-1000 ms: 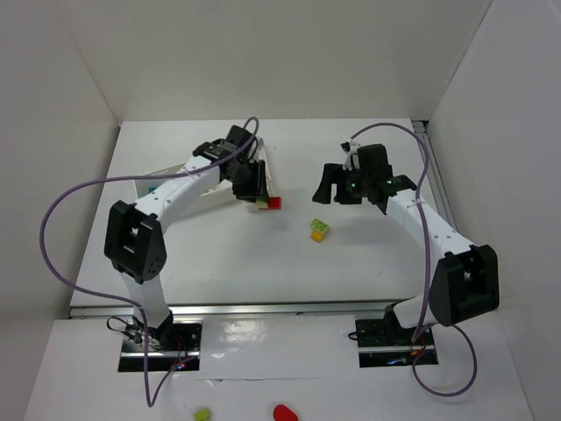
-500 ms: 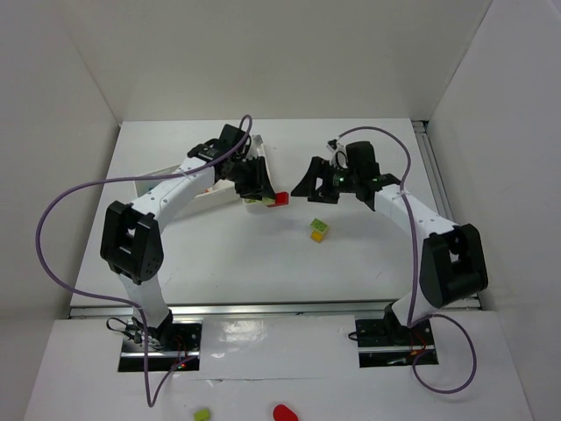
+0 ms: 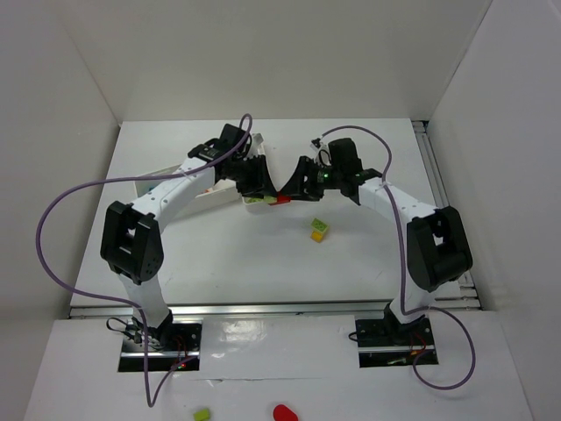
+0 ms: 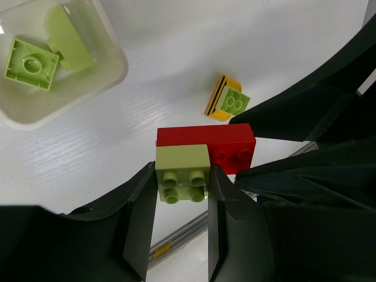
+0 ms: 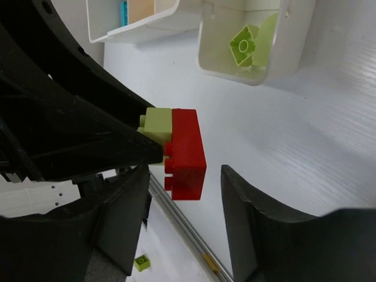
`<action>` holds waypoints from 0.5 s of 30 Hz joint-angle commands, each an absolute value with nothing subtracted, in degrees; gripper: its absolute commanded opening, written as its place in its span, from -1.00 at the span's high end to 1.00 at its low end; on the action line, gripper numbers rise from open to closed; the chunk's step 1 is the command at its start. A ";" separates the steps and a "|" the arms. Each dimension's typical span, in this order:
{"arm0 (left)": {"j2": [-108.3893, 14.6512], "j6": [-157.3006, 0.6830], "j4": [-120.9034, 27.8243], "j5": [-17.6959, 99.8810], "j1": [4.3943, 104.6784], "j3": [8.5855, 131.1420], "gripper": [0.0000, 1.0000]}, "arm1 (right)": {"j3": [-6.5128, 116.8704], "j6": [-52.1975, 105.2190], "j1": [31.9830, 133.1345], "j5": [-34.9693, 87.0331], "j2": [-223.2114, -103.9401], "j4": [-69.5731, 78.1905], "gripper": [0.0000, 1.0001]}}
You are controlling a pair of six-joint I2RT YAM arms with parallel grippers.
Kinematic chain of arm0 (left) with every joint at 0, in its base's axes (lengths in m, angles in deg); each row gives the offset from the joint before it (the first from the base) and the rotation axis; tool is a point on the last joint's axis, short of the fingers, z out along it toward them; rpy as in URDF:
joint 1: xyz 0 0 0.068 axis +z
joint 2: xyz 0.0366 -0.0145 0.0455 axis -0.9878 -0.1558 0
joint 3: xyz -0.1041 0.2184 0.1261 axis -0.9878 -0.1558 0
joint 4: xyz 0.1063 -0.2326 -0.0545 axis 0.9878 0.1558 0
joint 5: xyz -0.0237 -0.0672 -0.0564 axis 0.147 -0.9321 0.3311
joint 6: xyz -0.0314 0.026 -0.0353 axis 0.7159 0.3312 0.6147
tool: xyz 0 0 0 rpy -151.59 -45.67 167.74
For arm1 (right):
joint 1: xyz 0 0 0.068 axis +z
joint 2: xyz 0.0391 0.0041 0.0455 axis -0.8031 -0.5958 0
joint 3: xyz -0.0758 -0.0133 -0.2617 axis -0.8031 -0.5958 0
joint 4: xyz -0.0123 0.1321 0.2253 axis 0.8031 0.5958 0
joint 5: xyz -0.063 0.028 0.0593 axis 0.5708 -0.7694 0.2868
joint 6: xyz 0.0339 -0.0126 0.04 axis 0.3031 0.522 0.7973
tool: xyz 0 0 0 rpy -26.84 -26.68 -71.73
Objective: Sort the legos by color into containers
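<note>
Your left gripper (image 4: pixel 183 176) is clamped on the lime green brick (image 4: pixel 181 160), one finger flat against each side. That brick is joined to a red brick (image 4: pixel 226 150), and the pair looks to be held up off the table (image 4: pixel 176 70), just in front of the green tray (image 4: pixel 114 70). The hold makes sense. With only the green half pinched, the red half sticks out free toward the other arm, so it can be pulled away.

The green tray compartment already holds two lime green pieces (image 4: pixel 32 61), so that is the likely home for the brick you are holding. In the right wrist view, a second tray (image 5: pixel 147 29) beside it shows blue and orange contents.

Your right gripper (image 5: pixel 185 176) has its jaws spread wide. One finger stands on each side of the red brick with a gap on both sides, so nothing is grasped yet. My reading is that you are lined up to close on the red half and pull the two apart. Close squarely on the red faces, because a skewed bite could twist the green brick out of the left fingers.

Further right, a yellow and green clump (image 3: pixel 320 230) lies on the table well apart from both grippers, not yet sorted.
</note>
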State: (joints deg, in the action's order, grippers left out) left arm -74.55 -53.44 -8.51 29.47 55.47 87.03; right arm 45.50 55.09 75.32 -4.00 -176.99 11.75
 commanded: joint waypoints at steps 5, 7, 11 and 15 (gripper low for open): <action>-72.10 -52.27 -10.15 27.39 55.02 86.47 1.00 | 47.75 55.12 76.55 -5.09 -178.30 7.84 0.42; -72.10 -52.27 -10.16 27.38 55.02 86.46 1.00 | 47.75 55.12 76.55 -3.77 -177.68 8.63 0.66; -72.10 -52.27 -10.16 26.77 55.63 86.46 1.00 | 45.73 55.12 75.14 -0.35 -177.07 11.09 0.79; -72.10 -52.27 -10.69 25.27 56.78 86.46 1.00 | 44.50 55.12 72.51 5.89 -176.02 15.13 0.84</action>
